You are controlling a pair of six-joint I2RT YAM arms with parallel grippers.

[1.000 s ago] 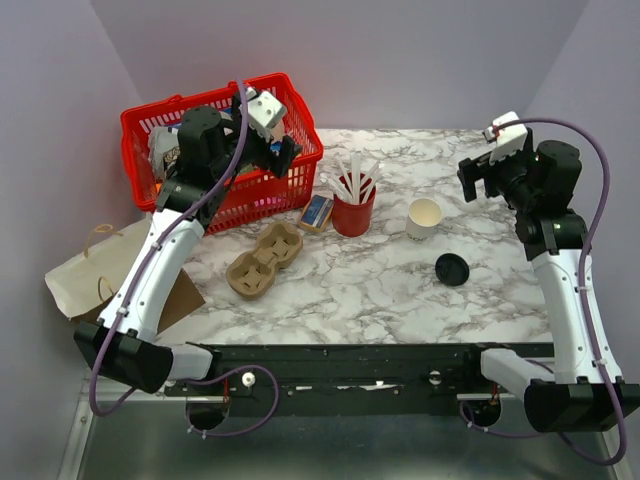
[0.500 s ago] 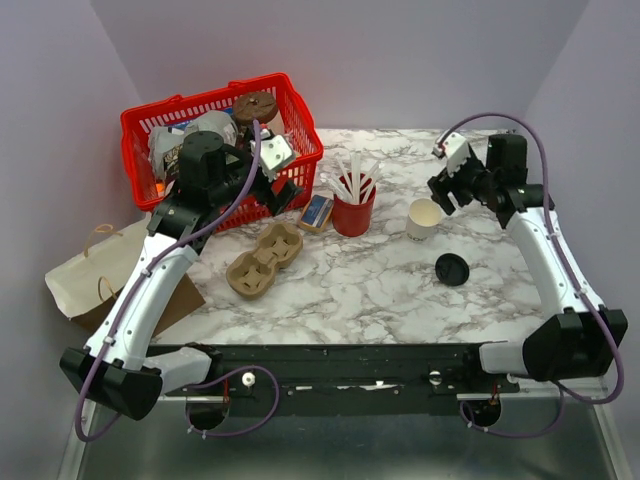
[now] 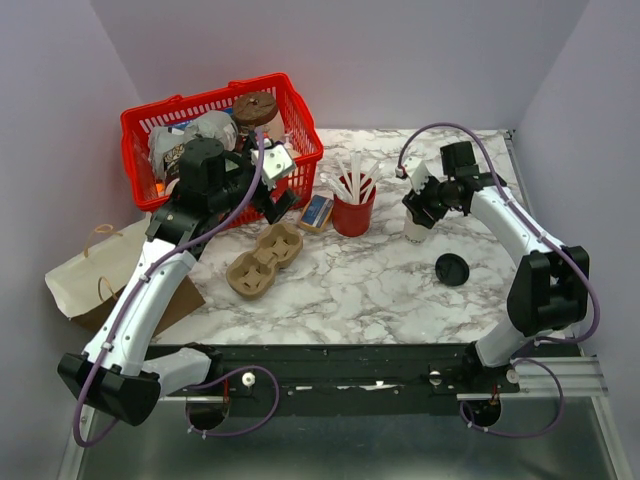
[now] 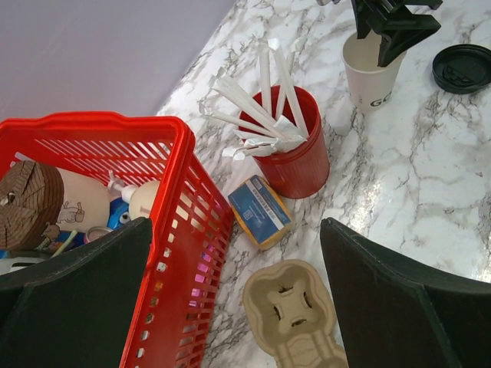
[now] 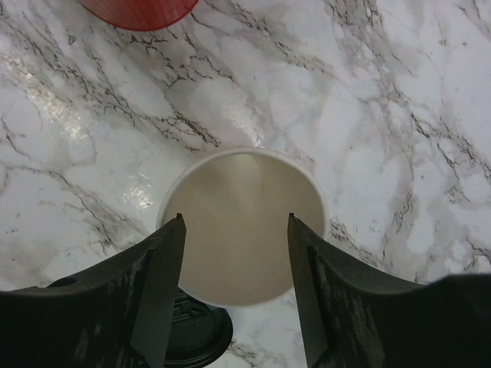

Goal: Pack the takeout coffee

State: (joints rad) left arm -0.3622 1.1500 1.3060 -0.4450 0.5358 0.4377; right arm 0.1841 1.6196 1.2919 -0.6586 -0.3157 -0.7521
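Looking from above, the right gripper (image 3: pixel 422 208) covers most of the paper cup (image 3: pixel 413 235). We see only a little bit of its side. In the right wrist view we look down into the cup, and we cannot tell if the fingers (image 5: pixel 157 291) touch it. The black lid (image 5: pixel 196 339) peeks out from behind one finger, and the rest is hidden. The red cup (image 5: pixel 138 9) is cut off at the top edge. In the left wrist view the cup carrier (image 4: pixel 295 318) runs off the bottom. The red basket (image 4: pixel 175 253) runs off the left. The letters on the paper cup curve out of sight. The paper bag (image 3: pixel 80 275) is partly hidden behind the left arm (image 3: pixel 150 280).
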